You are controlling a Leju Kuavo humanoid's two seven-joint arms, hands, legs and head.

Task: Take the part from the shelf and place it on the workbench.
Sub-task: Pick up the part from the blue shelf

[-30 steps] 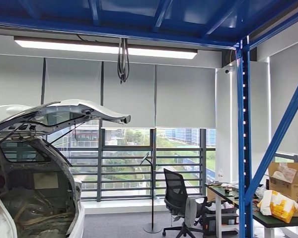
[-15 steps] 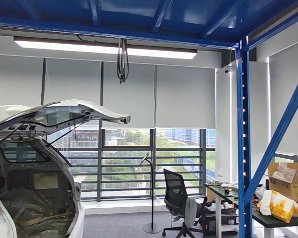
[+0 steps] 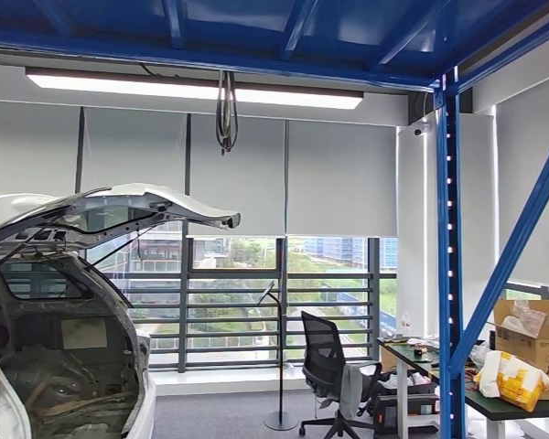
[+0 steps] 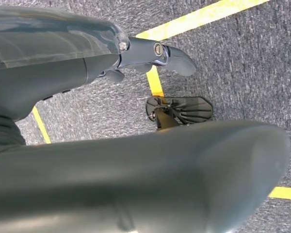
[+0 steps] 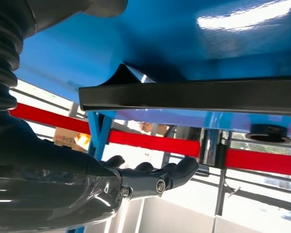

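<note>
A long black part (image 5: 195, 94) with a raised lip lies on top of a blue shelf panel (image 5: 195, 43) in the right wrist view. My right hand (image 5: 144, 177) reaches in beside it with its dark fingers (image 5: 173, 174) stretched out, a gap away from the part. The thumb (image 5: 100, 6) sits on the part's other side, so the part runs between thumb and fingers without being touched. My left hand (image 4: 147, 53) hangs over grey carpet, its fingers apart and holding nothing.
Red shelf rails (image 5: 155, 143) and a blue upright (image 5: 98, 128) stand beyond my right fingers. Ahead, a blue rack post (image 3: 450, 274) rises at the right beside a desk (image 3: 506, 402) with cardboard boxes. An open car boot (image 3: 58, 347) is at the left, an office chair (image 3: 330, 370) in the middle.
</note>
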